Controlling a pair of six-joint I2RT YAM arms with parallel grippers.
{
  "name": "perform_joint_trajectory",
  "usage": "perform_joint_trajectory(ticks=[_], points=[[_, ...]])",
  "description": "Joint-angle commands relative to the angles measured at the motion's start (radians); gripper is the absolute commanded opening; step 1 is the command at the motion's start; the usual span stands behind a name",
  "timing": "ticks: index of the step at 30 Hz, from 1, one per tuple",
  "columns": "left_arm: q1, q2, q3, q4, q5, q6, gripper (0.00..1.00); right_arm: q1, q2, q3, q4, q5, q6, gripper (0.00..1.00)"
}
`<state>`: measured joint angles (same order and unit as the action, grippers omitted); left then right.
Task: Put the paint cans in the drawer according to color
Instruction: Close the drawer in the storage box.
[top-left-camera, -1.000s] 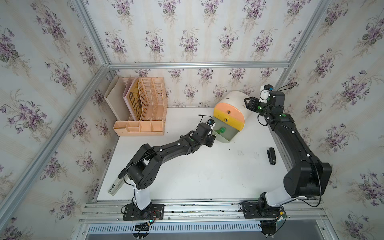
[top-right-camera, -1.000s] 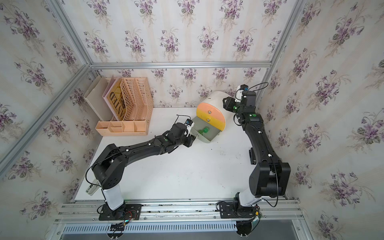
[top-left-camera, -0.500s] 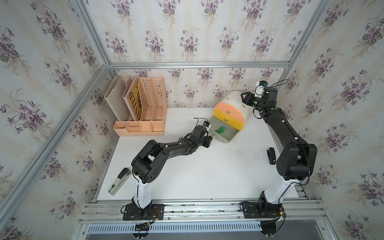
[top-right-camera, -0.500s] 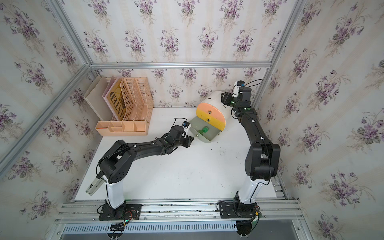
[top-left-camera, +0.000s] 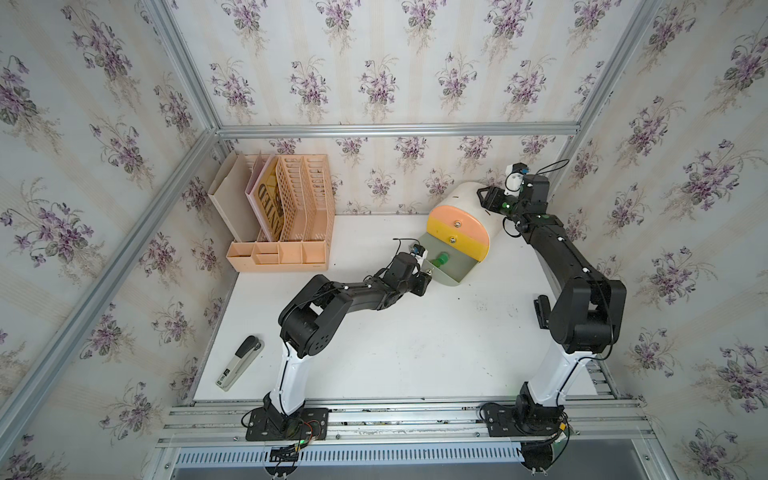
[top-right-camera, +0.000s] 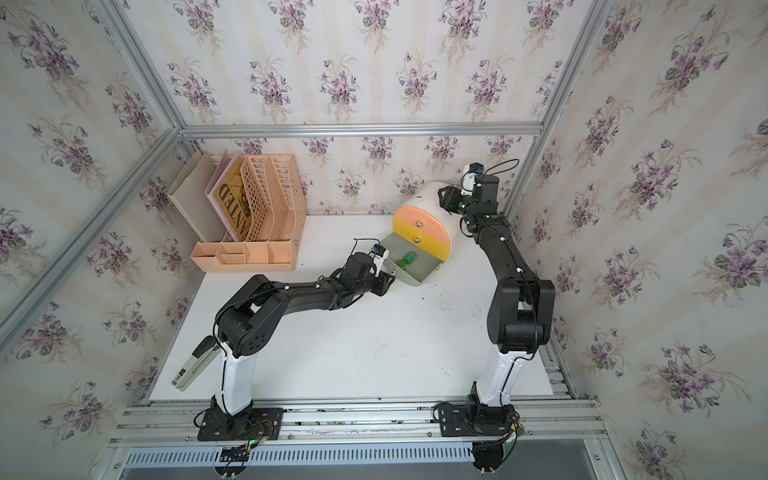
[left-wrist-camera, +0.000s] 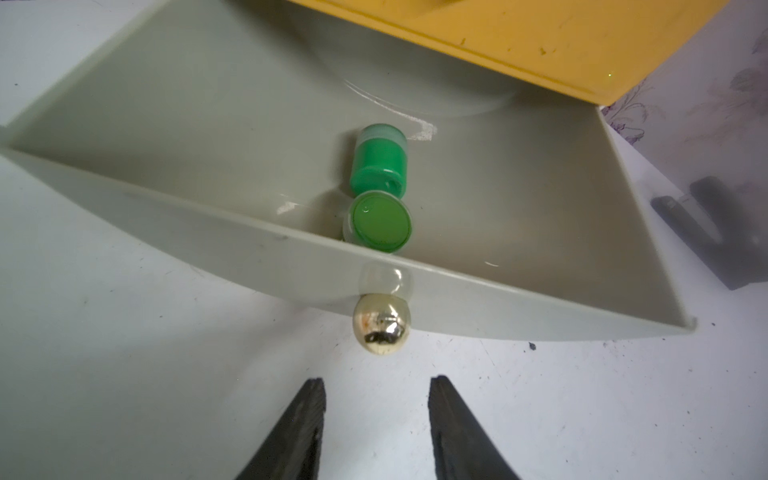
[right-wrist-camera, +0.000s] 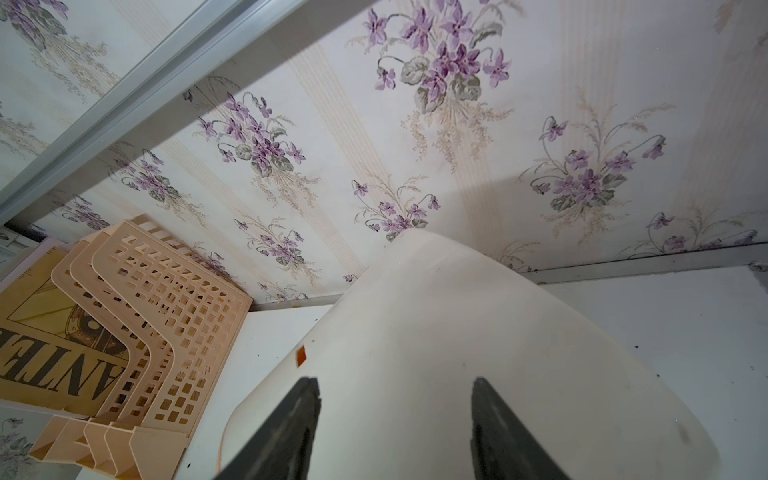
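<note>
The drawer cabinet (top-left-camera: 471, 203) is a white drum with peach and yellow fronts shut. Its grey-green drawer (top-left-camera: 451, 277) is pulled out. Two green paint cans (top-left-camera: 441, 260) lie inside it. In the left wrist view, one can (left-wrist-camera: 379, 160) is on its side and the other can (left-wrist-camera: 381, 224) stands against the drawer's front wall. My left gripper (left-wrist-camera: 377, 382) is open and empty, a little short of the drawer's metal knob (left-wrist-camera: 381, 328). My right gripper (right-wrist-camera: 395, 382) is open over the drum's white top at the rear, holding nothing. No other paint cans are in view.
A peach file rack (top-left-camera: 286, 216) stands at the back left. A grey-black stapler (top-left-camera: 240, 368) lies near the front left edge. A small black object (top-left-camera: 542, 309) lies at the table's right edge, beside the right arm. Wallpapered walls close in three sides.
Both arms have moved their elbows forward, away from their bases. The left gripper stays in front of the open drawer and the right gripper has shifted slightly along the cabinet's rear.
</note>
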<state>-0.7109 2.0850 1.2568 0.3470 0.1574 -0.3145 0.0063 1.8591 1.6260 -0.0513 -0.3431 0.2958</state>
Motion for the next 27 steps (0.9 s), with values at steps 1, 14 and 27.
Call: perform_joint_trajectory(ticks=[1,14,27], points=[[0.001,0.02,0.023,0.05,0.025,-0.015,0.4,0.001,0.005,0.003,0.0,-0.021,0.002,0.61],[0.001,0.065,0.081,0.045,0.024,-0.021,0.26,0.001,-0.003,-0.057,0.018,-0.041,0.014,0.6],[0.001,0.138,0.199,0.016,0.016,-0.037,0.21,0.001,-0.01,-0.109,0.034,-0.033,0.008,0.6]])
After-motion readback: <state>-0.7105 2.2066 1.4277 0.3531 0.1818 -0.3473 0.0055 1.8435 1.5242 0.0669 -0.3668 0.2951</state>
